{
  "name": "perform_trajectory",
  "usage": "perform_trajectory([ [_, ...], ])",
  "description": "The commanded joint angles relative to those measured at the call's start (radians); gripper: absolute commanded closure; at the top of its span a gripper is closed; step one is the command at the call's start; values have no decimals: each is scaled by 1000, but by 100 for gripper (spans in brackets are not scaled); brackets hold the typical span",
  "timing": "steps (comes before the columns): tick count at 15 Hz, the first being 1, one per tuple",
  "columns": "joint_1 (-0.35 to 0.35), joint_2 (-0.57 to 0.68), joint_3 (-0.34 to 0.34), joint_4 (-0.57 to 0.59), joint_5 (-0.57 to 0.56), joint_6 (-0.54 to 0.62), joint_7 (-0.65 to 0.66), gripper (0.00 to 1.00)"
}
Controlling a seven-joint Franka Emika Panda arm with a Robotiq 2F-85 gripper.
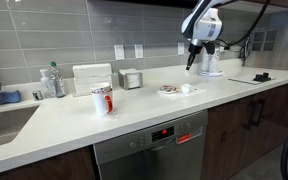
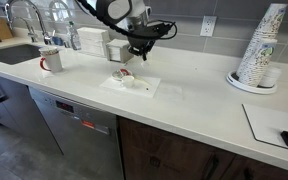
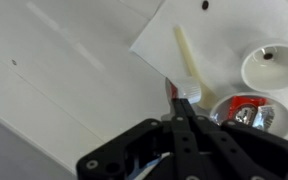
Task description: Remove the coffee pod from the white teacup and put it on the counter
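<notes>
My gripper (image 3: 187, 100) hung with its black fingers pinched together, holding a small ridged creamer, above the smooth off-white counter (image 1: 134, 115). Just ahead lay a cream stick (image 3: 187, 55) on white paper (image 3: 224, 30); further right, the small plain white teacup (image 3: 272, 65) held a small dark pod (image 3: 268, 57).

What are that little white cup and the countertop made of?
The white teacup looks like glazed ceramic: it is smooth and bright white, with a rounded rim. The counter looks like a smooth off-white stone composite or solid surface, with faint streaks and a soft sheen. Laminate cannot be ruled out.
</notes>
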Motion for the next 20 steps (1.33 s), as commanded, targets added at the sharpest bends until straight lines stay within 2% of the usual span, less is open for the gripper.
perform_trajectory([
  [1,53,18,-65,-50,-160,133,209,100],
  [5,86,75,-114,-33,-332,179,437,100],
  [12,140,176,-178,20,-552,248,768,100],
  [20,231,270,-289,93,-712,276,1037,100],
])
